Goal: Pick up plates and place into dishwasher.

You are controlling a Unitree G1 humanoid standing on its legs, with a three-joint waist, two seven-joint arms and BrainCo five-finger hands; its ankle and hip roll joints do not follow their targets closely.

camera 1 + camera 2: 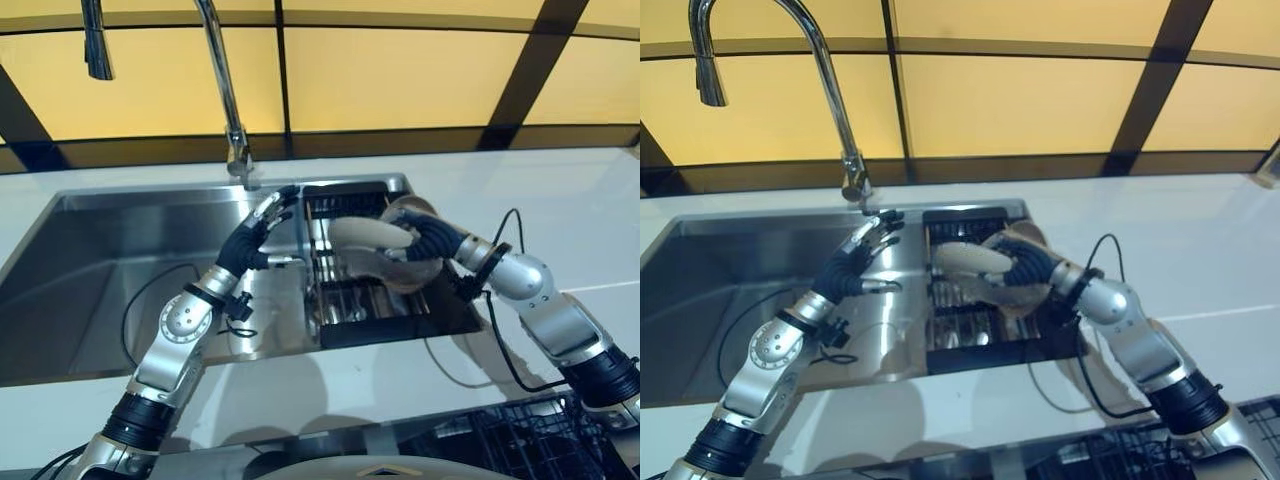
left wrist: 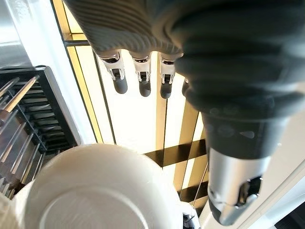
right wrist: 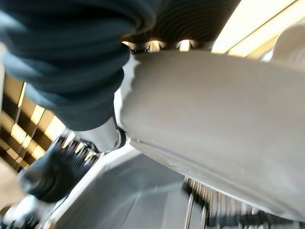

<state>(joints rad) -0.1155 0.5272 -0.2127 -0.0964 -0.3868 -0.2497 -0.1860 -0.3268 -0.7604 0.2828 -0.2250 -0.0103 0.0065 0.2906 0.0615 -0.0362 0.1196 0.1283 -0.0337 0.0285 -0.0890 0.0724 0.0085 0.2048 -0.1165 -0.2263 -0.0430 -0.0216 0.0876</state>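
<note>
A white plate (image 1: 358,236) hangs tilted over the black dish rack (image 1: 340,312) in the sink's right basin. My right hand (image 1: 428,241) is shut on its right edge, fingers over the rim and thumb beneath; the right wrist view shows the plate (image 3: 214,129) close against the hand's cover (image 3: 71,57). A brownish plate (image 1: 408,274) leans in the rack just under it. My left hand (image 1: 256,232) stands open by the divider between the basins, left of the plate, its straight fingers (image 2: 140,78) pointing up toward the back of the sink and holding nothing.
The steel sink's left basin (image 1: 110,280) lies under my left arm. A tall faucet (image 1: 226,95) rises behind the divider. White counter (image 1: 560,220) runs right of the sink. A black wire dishwasher rack (image 1: 500,440) shows at the lower right.
</note>
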